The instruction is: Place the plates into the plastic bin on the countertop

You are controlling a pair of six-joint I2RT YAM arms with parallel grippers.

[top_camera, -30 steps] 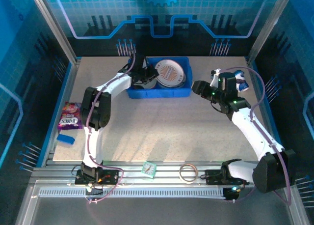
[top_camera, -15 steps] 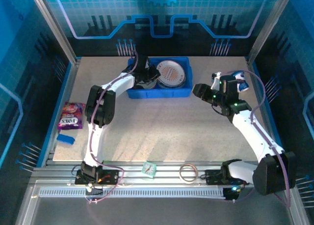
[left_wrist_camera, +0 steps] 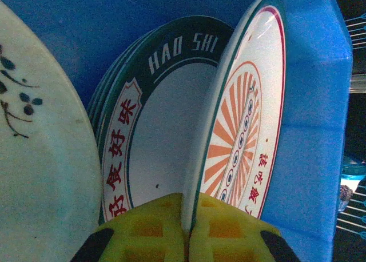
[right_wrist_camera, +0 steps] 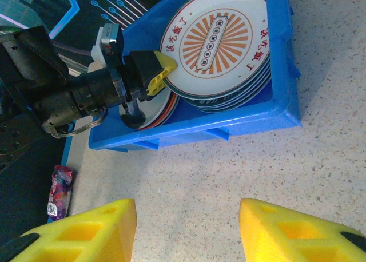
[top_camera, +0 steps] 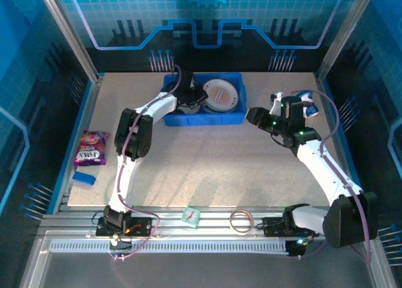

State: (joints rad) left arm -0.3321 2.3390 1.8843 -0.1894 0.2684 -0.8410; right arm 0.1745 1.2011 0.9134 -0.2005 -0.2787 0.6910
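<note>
Left gripper (left_wrist_camera: 189, 239) pinching sunburst plate (left_wrist_camera: 243, 130) (next plate (left_wrist_camera: 163, 159) reads "HAO SHI"), right gripper (right_wrist_camera: 189, 222) half open

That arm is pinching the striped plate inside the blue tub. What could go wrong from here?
The left tool grips only the thin rim of the sunburst plate, which stands tilted off the green-rimmed plate beneath; released like this, it may slap down and chip. The flowered plate lies close beside the tool, so pulling out could bump it. The sunburst plate's far edge is near the blue bin wall and might knock it.
</note>
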